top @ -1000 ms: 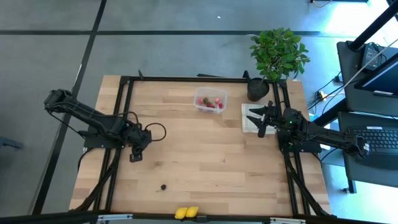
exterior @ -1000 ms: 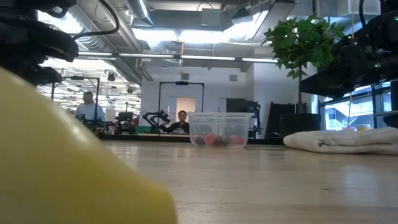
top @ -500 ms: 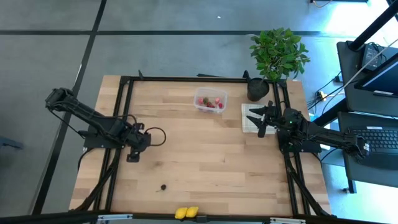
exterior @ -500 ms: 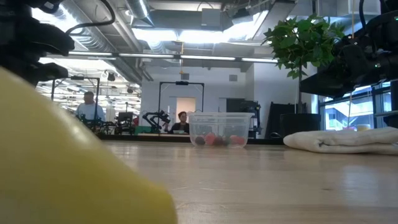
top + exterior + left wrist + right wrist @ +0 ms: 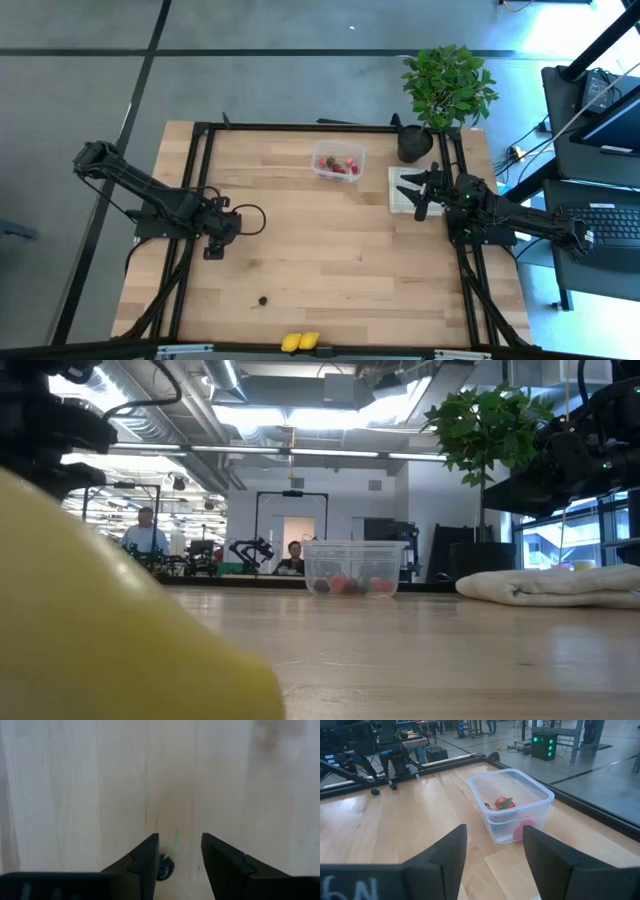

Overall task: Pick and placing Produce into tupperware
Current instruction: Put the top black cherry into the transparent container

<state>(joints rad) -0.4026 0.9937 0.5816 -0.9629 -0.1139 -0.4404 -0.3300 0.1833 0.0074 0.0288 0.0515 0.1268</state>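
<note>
Two grippers share the wooden table (image 5: pixel 330 250). Left gripper (image 5: pixel 213 250) hangs low over the boards on the left half, its fingers (image 5: pixel 146 862) parted by a moderate gap with nothing clamped between them. A small dark round piece of produce (image 5: pixel 165 868) with a thin green stem lies on the wood right at the inner edge of one fingertip, partly hidden behind it; whether it touches the finger cannot be told. Another dark round piece (image 5: pixel 263 299) sits on the table nearer the front edge than that gripper, and two yellow lemon-like pieces (image 5: pixel 300 341) lie side by side at the front edge.

Right gripper (image 5: pixel 421 196) hovers over the beige cloth (image 5: pixel 400 190) at the right side, fingers spread and empty. Ahead of its fingers stands the clear tupperware (image 5: pixel 512 802), with red berries (image 5: pixel 504 803) inside. Beyond the cloth stands a potted plant (image 5: pixel 445 90).
</note>
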